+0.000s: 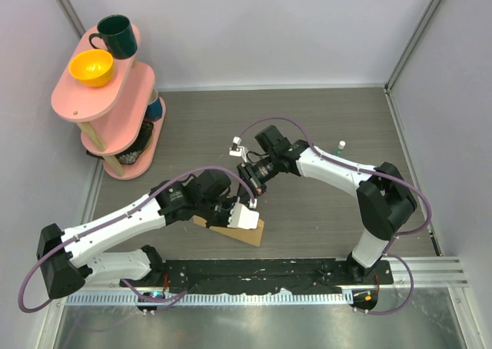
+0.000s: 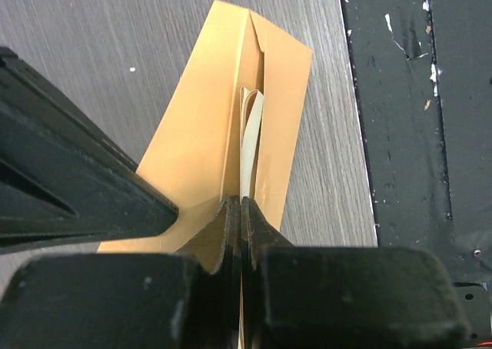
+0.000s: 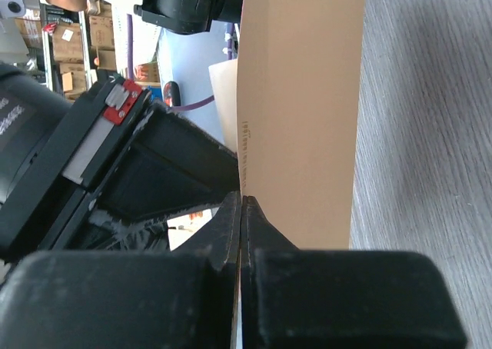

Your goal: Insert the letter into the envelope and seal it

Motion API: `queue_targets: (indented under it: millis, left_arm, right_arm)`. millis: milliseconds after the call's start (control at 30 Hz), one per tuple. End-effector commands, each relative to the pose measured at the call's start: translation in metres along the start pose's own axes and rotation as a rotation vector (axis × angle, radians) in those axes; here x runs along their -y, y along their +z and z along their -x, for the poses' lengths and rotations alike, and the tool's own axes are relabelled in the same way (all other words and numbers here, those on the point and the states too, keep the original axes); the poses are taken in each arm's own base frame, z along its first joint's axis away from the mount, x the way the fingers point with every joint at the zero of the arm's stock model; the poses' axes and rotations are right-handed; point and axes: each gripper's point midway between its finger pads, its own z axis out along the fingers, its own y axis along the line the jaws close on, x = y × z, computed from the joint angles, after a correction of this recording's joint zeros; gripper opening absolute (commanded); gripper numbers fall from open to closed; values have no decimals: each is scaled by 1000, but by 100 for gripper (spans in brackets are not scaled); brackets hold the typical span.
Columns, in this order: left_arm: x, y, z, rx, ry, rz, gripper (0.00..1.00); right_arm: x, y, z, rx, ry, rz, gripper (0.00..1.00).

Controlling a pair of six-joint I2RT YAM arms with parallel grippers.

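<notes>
Near the front edge of the grey desk, the envelope is held with its mouth parted and the letter partway inside. The right gripper has its jaws pinched on an envelope panel. The left gripper has its jaws closed, apparently on the letter's edge. Insertion seems in hand; next, the sheet must slide fully in before the flap folds.

Overhead, the flat tan-brown kraft paper envelope is mostly covered by the left gripper. Inside the envelope, the thin pale cream paper letter shows just an edge. Right of the envelope, a tiny white object is unidentifiable.
</notes>
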Motion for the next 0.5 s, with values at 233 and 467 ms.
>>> queue_targets:
  millis: [233, 467]
  left_arm:
    - [5, 4, -3, 107, -3, -53, 0]
    - [11, 12, -8, 113, -20, -83, 0]
  right_arm:
    - [-30, -9, 2, 16, -80, 94, 1]
    - [-36, -10, 3, 15, -82, 125, 1]
